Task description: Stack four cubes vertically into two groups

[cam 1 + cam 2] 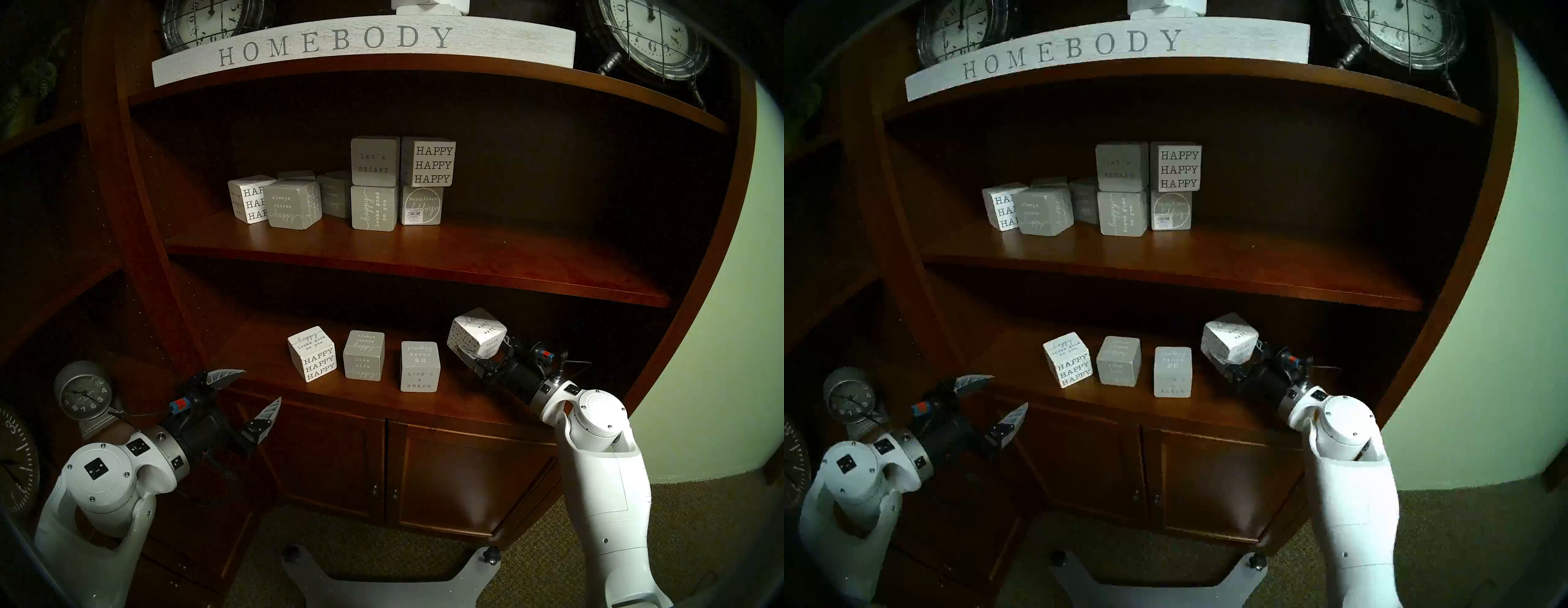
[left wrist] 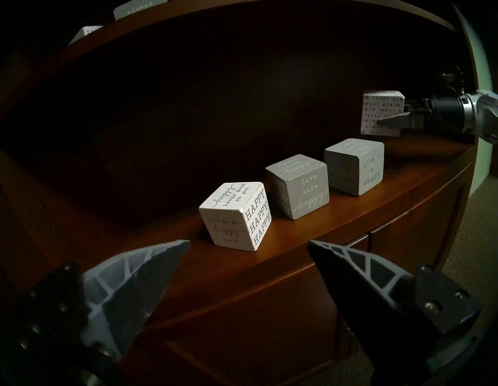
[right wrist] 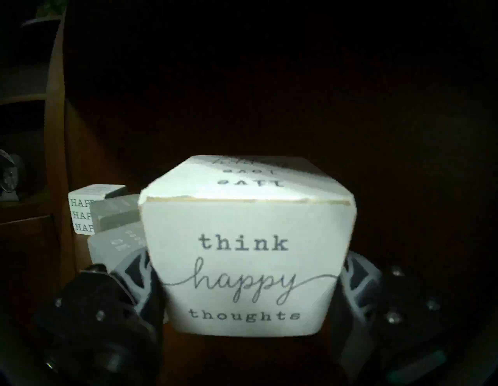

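Note:
Three cubes stand in a row on the lower shelf [image 1: 475, 403]: white "HAPPY HAPPY HAPPY" [image 1: 312, 354], grey "live life happy" [image 1: 363, 356] and pale grey "LIFE'S A BEACH" [image 1: 420, 366]. They also show in the left wrist view, left to right [image 2: 235, 215], [image 2: 299, 186], [image 2: 355, 165]. My right gripper [image 1: 481, 354] is shut on the white "think happy thoughts" cube [image 3: 246, 269]. It holds the cube [image 1: 477, 333] tilted above the shelf, right of the beach cube. My left gripper [image 1: 262, 385] is open and empty, in front of the shelf's left end, short of the HAPPY cube.
The upper shelf [image 1: 424, 259] hangs low over the held cube and carries several other cubes, among them two stacks of two topped by "let's ESCAPE" [image 1: 375, 161] and a second HAPPY cube [image 1: 428, 163]. A small clock [image 1: 82, 392] stands beside my left arm. Cabinet doors [image 1: 331, 458] are below.

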`<state>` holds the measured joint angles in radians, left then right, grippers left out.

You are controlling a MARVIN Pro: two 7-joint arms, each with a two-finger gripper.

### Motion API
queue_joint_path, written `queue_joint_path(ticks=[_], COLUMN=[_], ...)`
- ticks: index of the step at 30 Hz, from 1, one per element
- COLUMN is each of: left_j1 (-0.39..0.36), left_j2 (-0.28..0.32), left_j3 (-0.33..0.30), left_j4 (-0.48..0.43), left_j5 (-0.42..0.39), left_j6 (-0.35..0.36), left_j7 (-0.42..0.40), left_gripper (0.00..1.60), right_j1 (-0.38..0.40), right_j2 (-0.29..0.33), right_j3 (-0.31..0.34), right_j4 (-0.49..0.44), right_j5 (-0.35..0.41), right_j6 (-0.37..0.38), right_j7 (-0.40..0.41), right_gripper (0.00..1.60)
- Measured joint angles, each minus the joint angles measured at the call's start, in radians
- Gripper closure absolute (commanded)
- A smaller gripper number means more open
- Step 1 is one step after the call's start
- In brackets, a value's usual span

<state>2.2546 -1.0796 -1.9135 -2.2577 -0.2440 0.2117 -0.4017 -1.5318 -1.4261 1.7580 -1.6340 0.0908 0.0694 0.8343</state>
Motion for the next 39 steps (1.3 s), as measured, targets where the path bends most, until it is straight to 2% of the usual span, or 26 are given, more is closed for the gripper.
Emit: queue_joint_path(ticks=[7,16,26,39], left_j1=[0.000,0.000,0.000,0.000], left_j2=[0.000,0.000,0.000,0.000], left_j3=[0.000,0.000,0.000,0.000], left_j4=[0.000,0.000,0.000,0.000], left_j5=[0.000,0.000,0.000,0.000], left_j6=[0.000,0.000,0.000,0.000], left_j7=[0.000,0.000,0.000,0.000], left_gripper=[0.00,0.00,0.00,0.00], right_j1=[0.053,0.125,0.147,0.132], right_j2=[0.041,0.061,0.044,0.028], right_j3=[-0.004,-0.051,-0.081,-0.110], right_j4=[0.008,0.067,0.075,0.052], right_j5=[0.075,0.092,0.091,0.065], right_j6=[0.078,0.122,0.119,0.127], right_j7=[0.145,0.222,0.237,0.224], right_gripper=[1.60,1.60,1.60,1.60])
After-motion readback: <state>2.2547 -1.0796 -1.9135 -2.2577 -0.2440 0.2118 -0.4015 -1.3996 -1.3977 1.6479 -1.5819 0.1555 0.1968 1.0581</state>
